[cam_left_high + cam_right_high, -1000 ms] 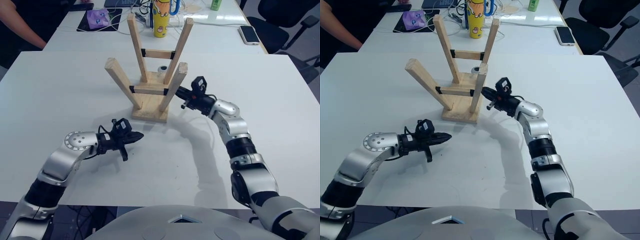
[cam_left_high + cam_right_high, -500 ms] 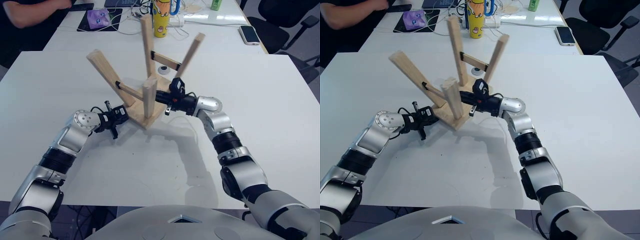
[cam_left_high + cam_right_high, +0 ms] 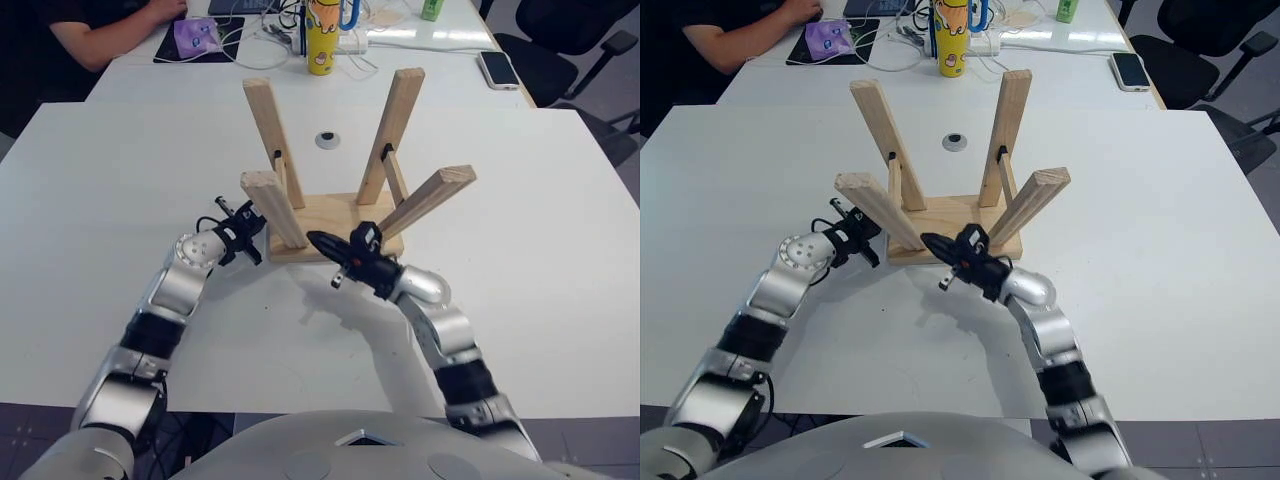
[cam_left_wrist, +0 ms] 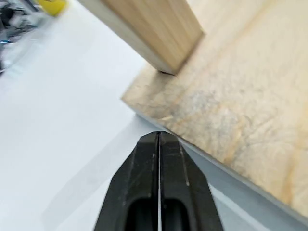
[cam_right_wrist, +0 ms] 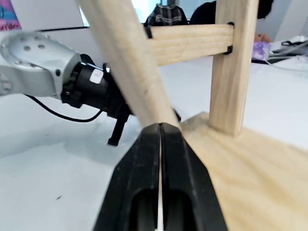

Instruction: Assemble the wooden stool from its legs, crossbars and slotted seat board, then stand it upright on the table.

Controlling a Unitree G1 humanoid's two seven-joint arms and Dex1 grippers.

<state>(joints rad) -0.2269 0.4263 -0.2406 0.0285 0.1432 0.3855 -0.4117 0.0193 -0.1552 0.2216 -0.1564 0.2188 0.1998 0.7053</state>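
A small round grey disc (image 3: 327, 140) lies on the large white table (image 3: 90, 200). On the second white table (image 3: 440, 70) behind it stand a tall yellow printed cup (image 3: 321, 40) and a green bottle (image 3: 432, 9). A flat smartphone (image 3: 497, 69) lies near its right end, and a purple pouch (image 3: 195, 36) rests on a black mat (image 3: 165, 52) toward its left. A black office chair (image 3: 590, 50) stands at far right.

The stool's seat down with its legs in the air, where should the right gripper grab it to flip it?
Probably the near right leg, midway up, from the robot's right. It slants outward, clear of the others, with flat faces to clamp. The seat board lies flat on the table, hard to pinch. The right gripper is shut; open it first.
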